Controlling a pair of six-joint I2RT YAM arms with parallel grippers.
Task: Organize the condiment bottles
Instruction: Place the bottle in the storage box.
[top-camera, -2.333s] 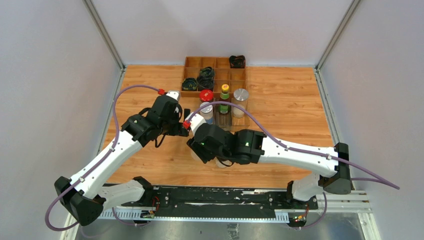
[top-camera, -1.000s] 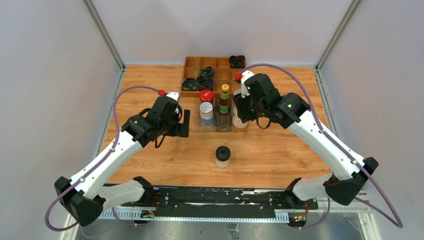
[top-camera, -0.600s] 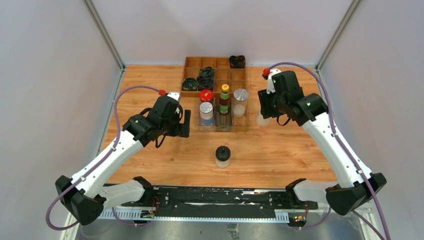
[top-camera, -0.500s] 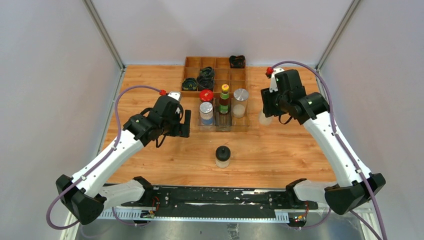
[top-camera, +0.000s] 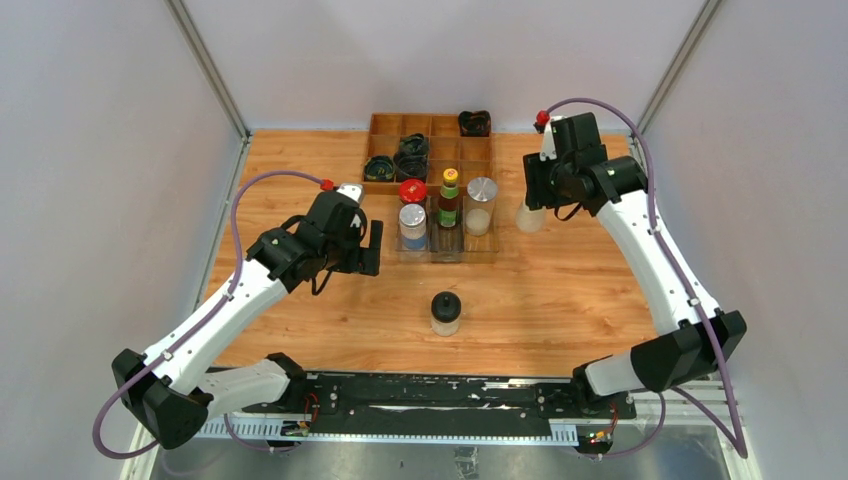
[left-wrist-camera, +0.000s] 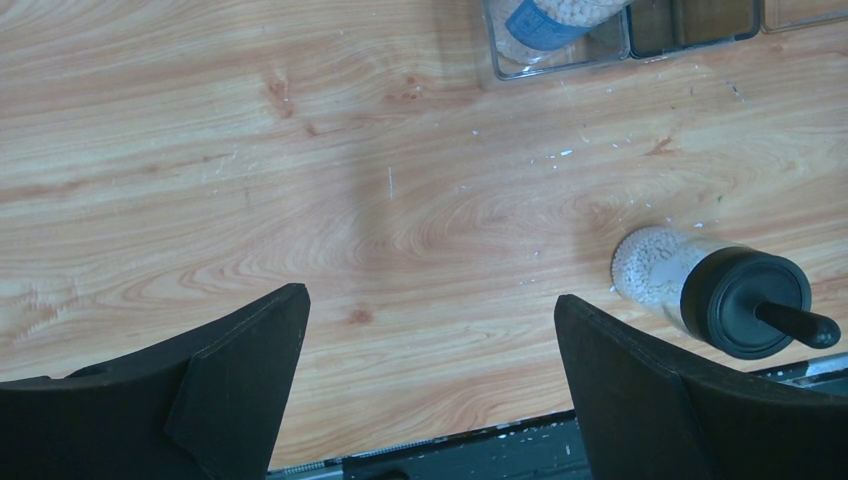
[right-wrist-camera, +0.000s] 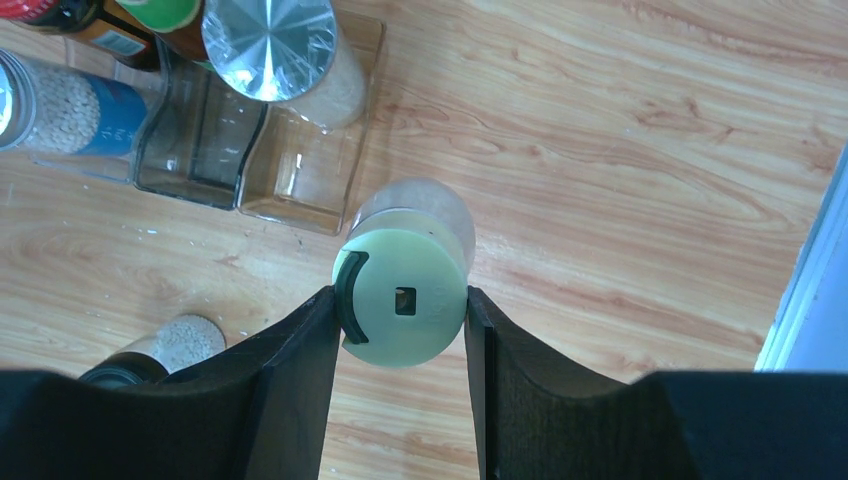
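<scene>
My right gripper is shut on the pale green-yellow cap of a clear jar, held upright just right of the clear tray. From above, the jar hangs below that gripper. The tray holds a red-capped jar, a silver-capped jar with a blue label, a yellow-green-capped bottle and a silver-capped jar. A black domed jar stands alone nearer the front. My left gripper is open and empty, left of the tray. Its wrist view shows the gripper above bare wood, with the black domed jar to the right.
A wooden divided box with dark coiled bundles sits behind the tray at the back. Grey walls close the left, right and back sides. A black rail runs along the table's front edge.
My right arm has carried the pale-capped jar from the front middle, past the tray, to the tray's right side and a little farther back. The left arm has not moved.
</scene>
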